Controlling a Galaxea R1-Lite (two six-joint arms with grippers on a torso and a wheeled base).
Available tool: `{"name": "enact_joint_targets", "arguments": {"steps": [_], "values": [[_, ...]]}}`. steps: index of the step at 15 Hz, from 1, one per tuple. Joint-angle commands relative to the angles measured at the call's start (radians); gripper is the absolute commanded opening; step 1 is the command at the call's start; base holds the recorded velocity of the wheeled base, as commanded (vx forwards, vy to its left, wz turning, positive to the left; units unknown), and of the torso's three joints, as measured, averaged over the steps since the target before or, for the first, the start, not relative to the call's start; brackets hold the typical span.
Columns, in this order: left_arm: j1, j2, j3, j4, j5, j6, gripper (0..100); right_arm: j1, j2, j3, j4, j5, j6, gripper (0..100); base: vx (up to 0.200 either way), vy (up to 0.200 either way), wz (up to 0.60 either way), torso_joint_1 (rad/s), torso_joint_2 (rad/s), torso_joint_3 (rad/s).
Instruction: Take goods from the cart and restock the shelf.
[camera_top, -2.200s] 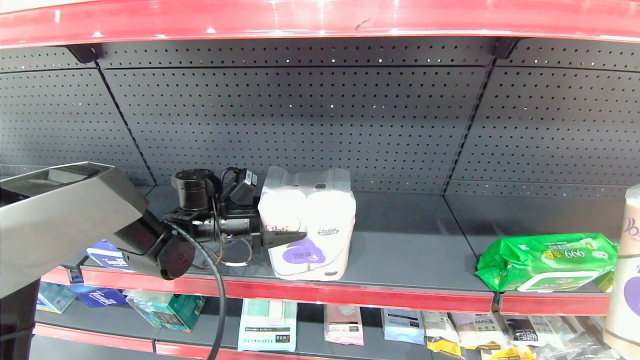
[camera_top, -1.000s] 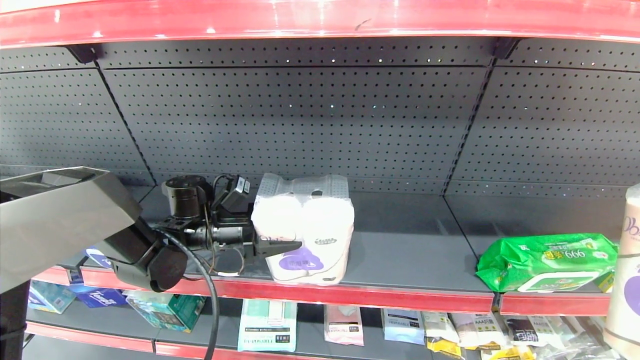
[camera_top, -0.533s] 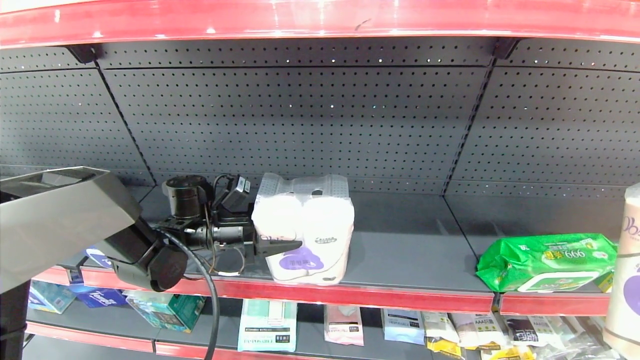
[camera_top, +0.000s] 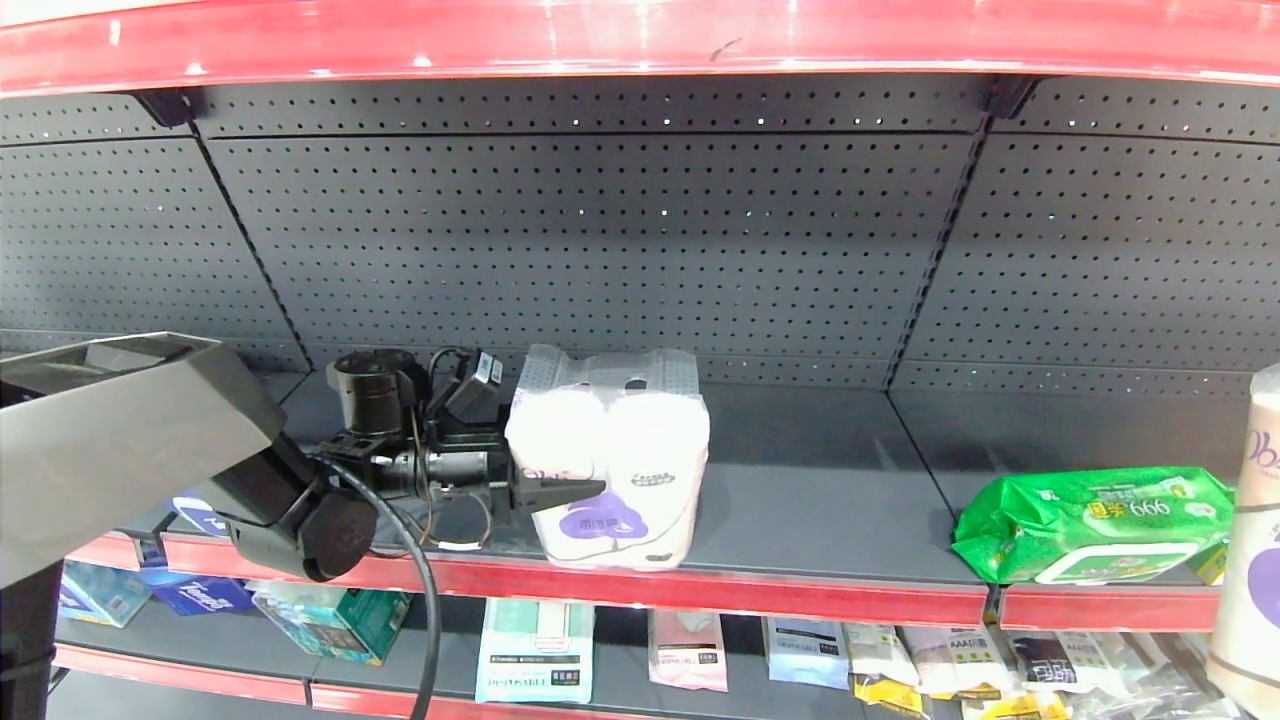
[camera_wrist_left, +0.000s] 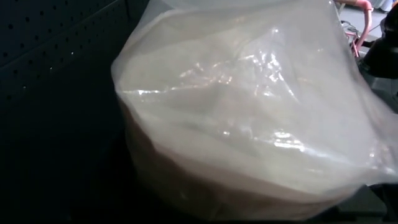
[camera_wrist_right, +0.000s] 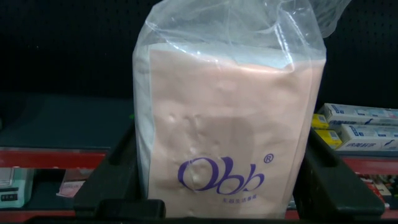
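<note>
A white toilet paper pack (camera_top: 620, 440) with a purple label stands upright on the grey shelf (camera_top: 820, 510), near its red front edge. My left gripper (camera_top: 575, 482) comes in from the left and is shut on this pack: one black finger (camera_top: 560, 492) lies across its front, the other is hidden behind it. The pack's clear wrap (camera_wrist_left: 249, 118) shows close up in the left wrist view. A second toilet paper pack (camera_wrist_right: 227, 143) is held upright by my right gripper (camera_wrist_right: 221, 177), a finger on each side. This pack (camera_top: 1250, 540) hangs at the far right, in front of the shelf.
A green wet-wipe pack (camera_top: 1095, 520) lies on the shelf at the right. Bare shelf runs between it and the white pack. A perforated back panel (camera_top: 640, 240) closes the bay, with a red shelf above. Several packaged goods (camera_top: 535, 650) fill the lower shelf.
Since the oldest frame my left gripper and its pack have sunk slightly and shifted a little left onto the shelf. Over the last second they barely moved.
</note>
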Motion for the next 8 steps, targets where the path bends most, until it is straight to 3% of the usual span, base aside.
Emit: {"name": "enact_joint_targets", "arguments": {"steps": [1,4,5,7,8], "values": [[0.0,0.003,-0.01,-0.002,0.014,0.0,0,0.001,0.001,0.0,0.0,0.0,-0.001,0,0.0,0.0,0.0,0.0,0.0,0.0],[-0.001,0.003,-0.009,-0.004,0.014,-0.008,0,0.001,0.001,0.0,0.0,0.0,-0.001,0,0.0,0.0,0.0,0.0,0.0,0.0],[-0.001,0.003,-0.007,-0.007,0.016,-0.006,100,0.001,0.001,-0.001,0.0,-0.004,-0.001,0,0.0,0.0,0.0,0.0,0.0,0.0],[-0.001,0.0,-0.009,-0.005,0.017,-0.014,100,0.001,0.001,-0.001,0.0,-0.006,-0.001,0,0.0,0.0,0.0,0.0,0.0,0.0],[-0.001,-0.005,-0.001,-0.01,0.017,-0.04,100,0.001,-0.002,-0.001,0.0,-0.006,-0.001,0,0.0,0.0,0.0,0.0,0.0,0.0]]}}
